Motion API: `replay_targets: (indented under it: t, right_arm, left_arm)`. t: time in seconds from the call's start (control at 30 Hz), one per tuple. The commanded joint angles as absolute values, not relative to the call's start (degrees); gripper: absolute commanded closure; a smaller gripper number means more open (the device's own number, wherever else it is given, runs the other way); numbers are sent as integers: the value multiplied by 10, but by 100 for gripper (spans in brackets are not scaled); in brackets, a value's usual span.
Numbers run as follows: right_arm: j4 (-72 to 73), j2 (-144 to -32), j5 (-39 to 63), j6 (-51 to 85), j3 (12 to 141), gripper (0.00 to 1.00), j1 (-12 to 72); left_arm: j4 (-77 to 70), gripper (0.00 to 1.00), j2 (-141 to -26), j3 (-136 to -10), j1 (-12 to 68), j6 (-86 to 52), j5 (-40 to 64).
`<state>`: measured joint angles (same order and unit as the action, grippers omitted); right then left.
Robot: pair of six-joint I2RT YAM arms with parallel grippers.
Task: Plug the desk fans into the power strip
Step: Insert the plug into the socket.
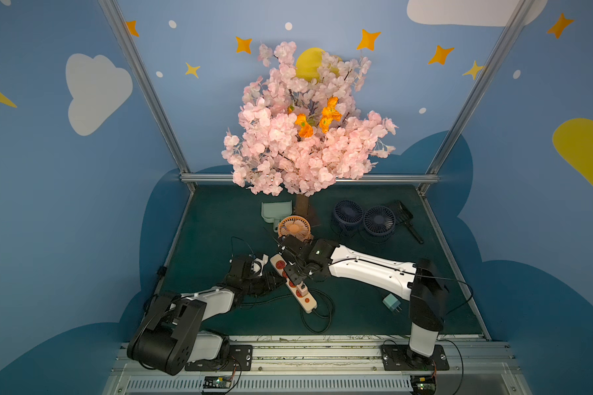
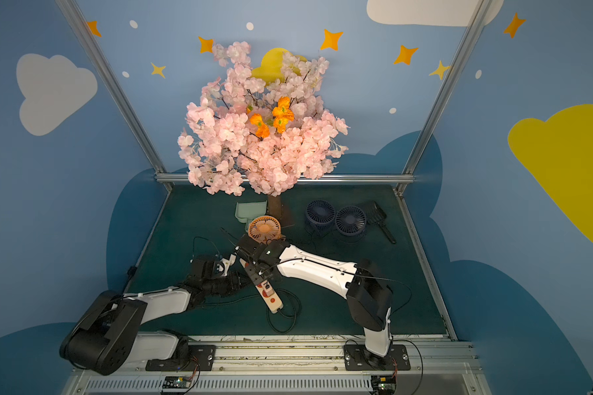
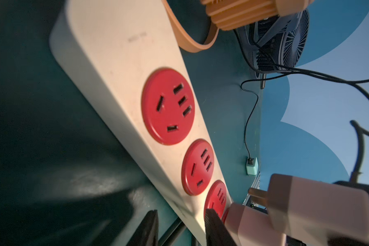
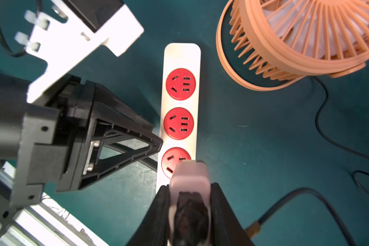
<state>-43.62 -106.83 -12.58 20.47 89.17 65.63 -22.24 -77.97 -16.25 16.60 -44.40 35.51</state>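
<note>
Where both top views cover the green table (image 1: 374, 318), the power strip (image 1: 308, 301) lies diagonally near the front centre, between the two arms, with its black cord (image 1: 317, 321) looping toward the front edge. An orange desk fan (image 1: 294, 228) stands just behind the strip, and two dark blue fans (image 1: 363, 217) stand side by side toward the robot's right. In the left wrist view, the left gripper (image 3: 180, 229) straddles the strip's edge (image 3: 107, 70); whether its jaws clamp the strip cannot be told. In the right wrist view, the right gripper (image 4: 190, 204) is closed on a pale pink plug adapter (image 4: 189, 176), which hangs over the third red socket (image 4: 170, 161) of the strip.
</note>
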Motion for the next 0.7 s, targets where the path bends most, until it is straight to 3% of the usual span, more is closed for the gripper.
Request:
replay_targets:
  t: [0.0, 0.67]
  right_arm:
    - [-463, -1080, -130, 217, 906, 100, 664]
    - [-389, -1086, -108, 249, 864, 100, 664]
  left_arm:
    - [-260, 61, -793, -159, 165, -445, 374]
    - [-282, 68, -827, -155, 165, -448, 383]
